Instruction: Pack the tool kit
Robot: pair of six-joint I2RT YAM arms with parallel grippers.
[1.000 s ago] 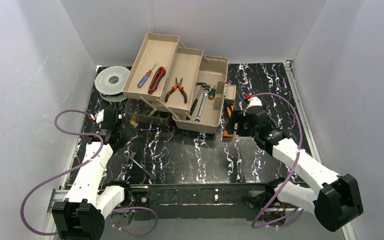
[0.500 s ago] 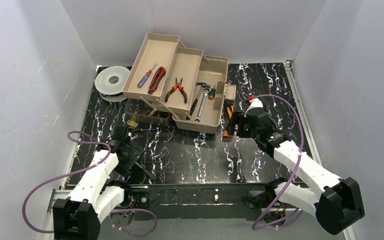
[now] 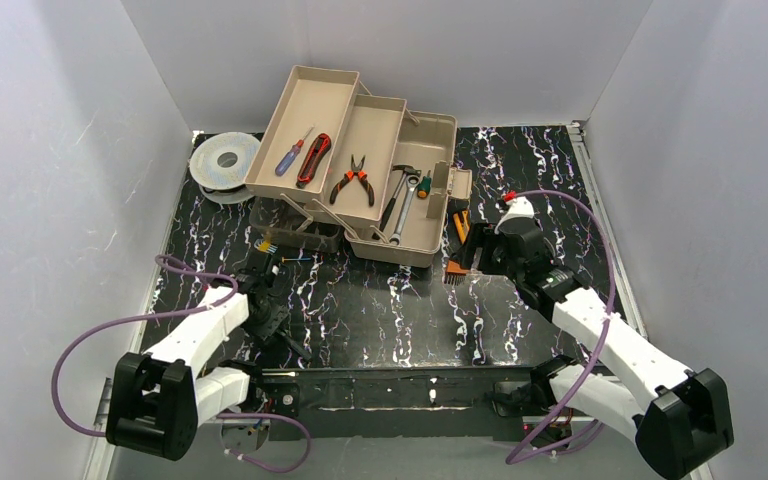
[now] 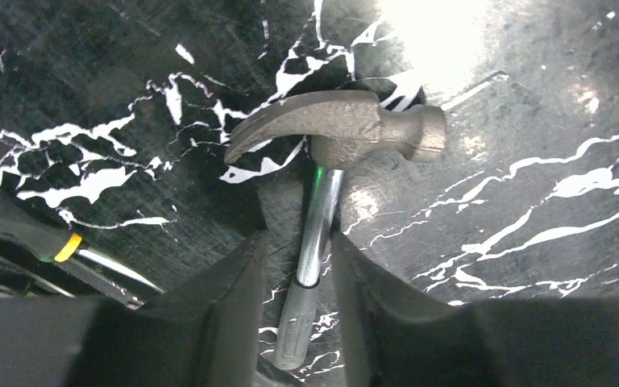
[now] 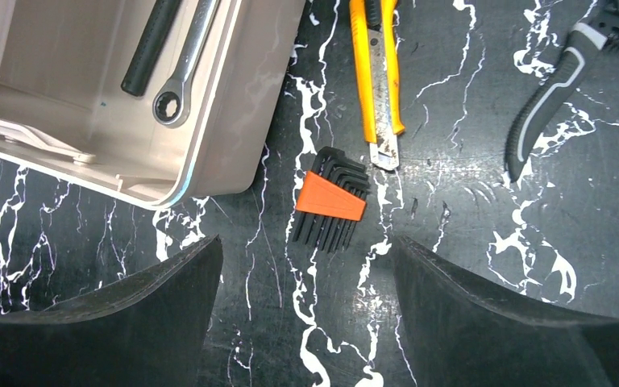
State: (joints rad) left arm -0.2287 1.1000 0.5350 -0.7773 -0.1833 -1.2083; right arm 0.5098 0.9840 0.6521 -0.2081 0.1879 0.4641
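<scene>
Straddling the hammer, which lies on the table at near left with its shaft running back between the fingers, the left gripper is nearly shut and still closing, while the right gripper, spread, hangs over hex keys beside the toolbox.

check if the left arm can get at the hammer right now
Probably yes: the left hand is closing with one finger on each side of the hammer shaft, and nothing lies over it on the table.
</scene>
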